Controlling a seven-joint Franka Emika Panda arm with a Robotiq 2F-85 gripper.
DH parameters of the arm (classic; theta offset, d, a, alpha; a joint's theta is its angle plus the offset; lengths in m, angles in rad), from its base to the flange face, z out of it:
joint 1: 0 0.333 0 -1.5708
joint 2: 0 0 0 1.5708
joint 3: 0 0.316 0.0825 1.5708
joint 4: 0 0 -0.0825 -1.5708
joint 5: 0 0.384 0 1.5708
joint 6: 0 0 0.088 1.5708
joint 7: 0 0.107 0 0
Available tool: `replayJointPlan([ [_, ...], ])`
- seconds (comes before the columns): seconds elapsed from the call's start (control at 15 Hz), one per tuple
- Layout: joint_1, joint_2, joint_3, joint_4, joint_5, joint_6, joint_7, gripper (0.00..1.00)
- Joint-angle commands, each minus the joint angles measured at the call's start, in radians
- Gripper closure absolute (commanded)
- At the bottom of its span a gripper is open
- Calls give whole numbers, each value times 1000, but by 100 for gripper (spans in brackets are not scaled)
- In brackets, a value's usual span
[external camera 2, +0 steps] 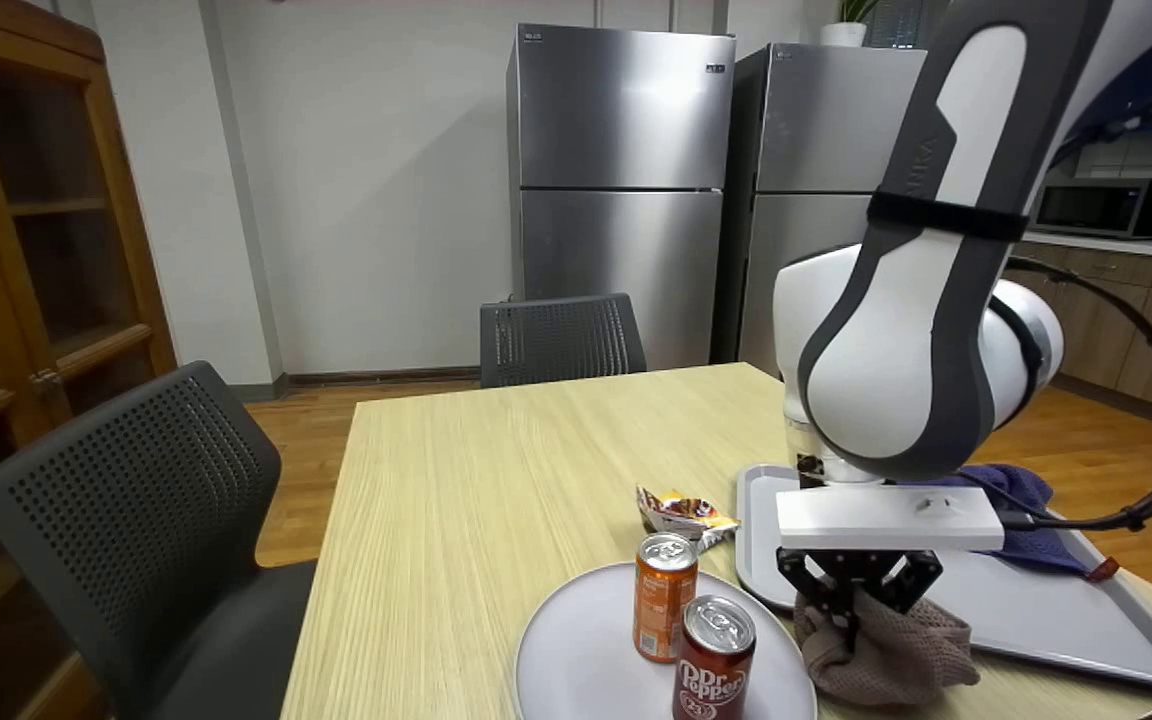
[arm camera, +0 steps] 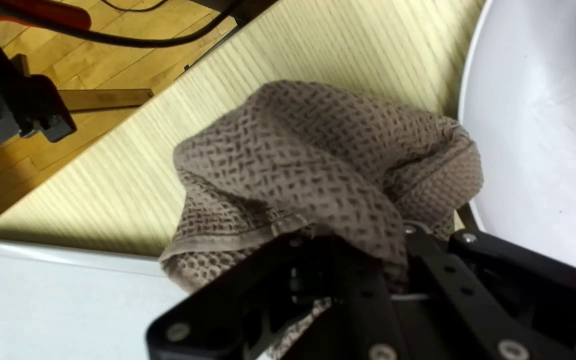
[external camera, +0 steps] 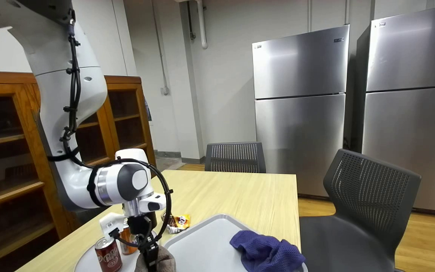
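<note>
Black two-fingered gripper (external camera 2: 849, 612) clenched on a brown waffle-weave cloth (external camera 2: 911, 655), lower right in an exterior view.
From lower centre rightward: a round pale-grey plate (external camera 2: 576, 640) bearing a slim orange metal can (external camera 2: 664, 600) and a dark-red Dr Pepper can (external camera 2: 714, 665) (both upright); the bunched brown cloth beside the plate; at right, a grey rectangular tray (external camera 2: 1021, 610) with a purple cloth (external camera 2: 1034, 547) on it.

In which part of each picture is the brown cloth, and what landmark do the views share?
In an exterior view: brown cloth, bottom edge, left of centre.
In an exterior view: brown cloth, lower right.
Wrist view: brown cloth, around the centre.
Shared landmark: gray tray.
</note>
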Motion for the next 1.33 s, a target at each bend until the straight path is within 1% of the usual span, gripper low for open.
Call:
replayJointPlan([
  [0.0, 46, 36, -36, 32, -5, 16, 48, 98],
  [0.47, 77, 72, -65, 63, -1, 24, 90, 98],
  [0.53, 82, 74, -70, 66, -1, 19, 96, 65],
  [0.6, 84, 74, -72, 67, -1, 18, 100, 64],
  [0.67, 84, 71, -73, 68, -1, 15, 102, 60],
  [1.07, 72, 45, -71, 77, 5, 5, 97, 13],
  [1.2, 55, 20, -58, 73, 13, -10, 78, 0],
  [1.27, 43, 3, -50, 68, 17, -20, 65, 0],
])
